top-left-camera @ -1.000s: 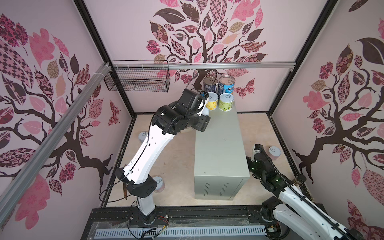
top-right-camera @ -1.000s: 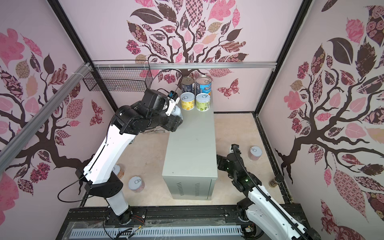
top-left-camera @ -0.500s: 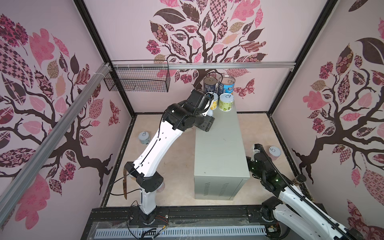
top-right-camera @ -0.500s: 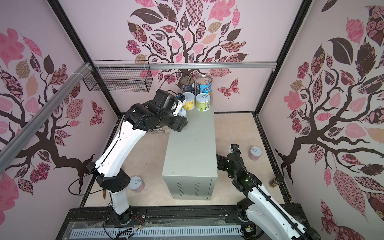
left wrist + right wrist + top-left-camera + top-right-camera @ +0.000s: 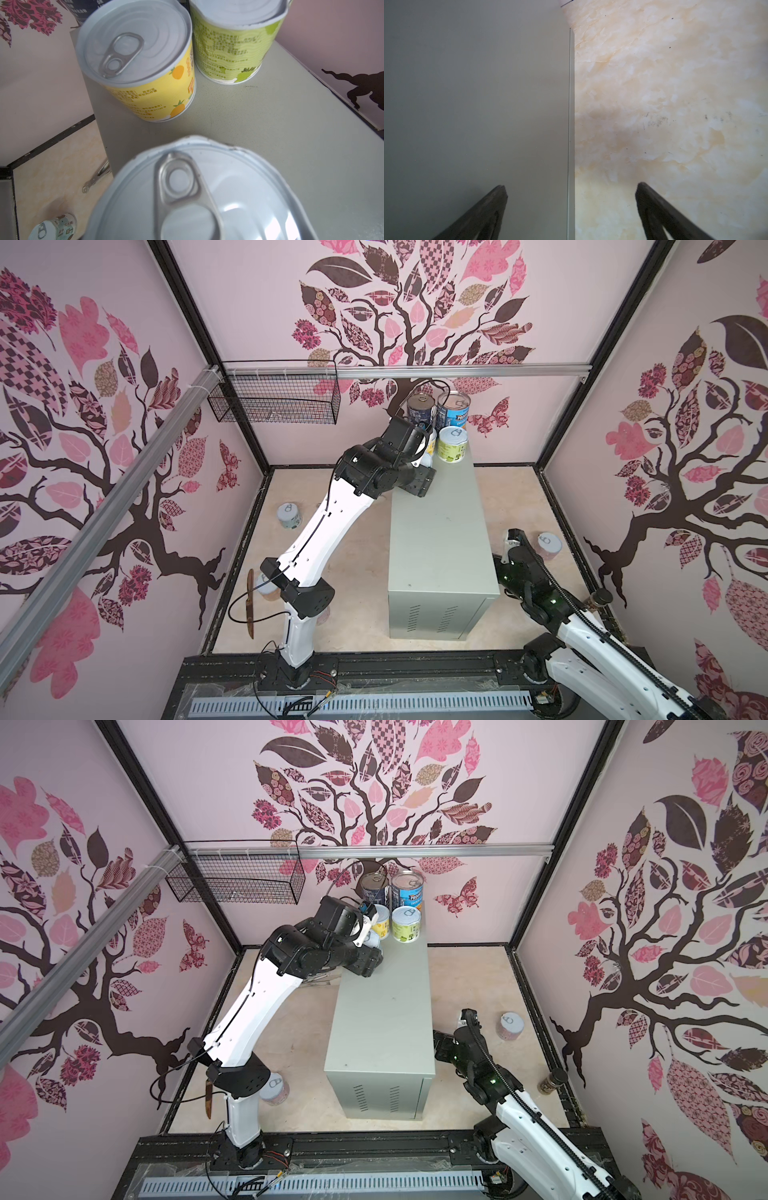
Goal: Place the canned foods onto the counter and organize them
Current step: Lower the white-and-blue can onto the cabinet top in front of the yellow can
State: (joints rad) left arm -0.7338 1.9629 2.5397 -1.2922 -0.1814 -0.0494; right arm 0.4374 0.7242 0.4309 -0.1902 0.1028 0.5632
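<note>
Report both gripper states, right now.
Left gripper: closed on a short pull-tab can.
Right gripper: open, holding nothing.

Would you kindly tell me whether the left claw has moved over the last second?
Yes. In both top views the left claw, holding a short can, has shifted rightward over the counter, closer to the yellow can.

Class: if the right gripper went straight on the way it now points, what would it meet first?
Probably the floor at the foot of the counter; no can lies ahead. The open fingers of the right gripper straddle that edge; depth is unclear.
</note>
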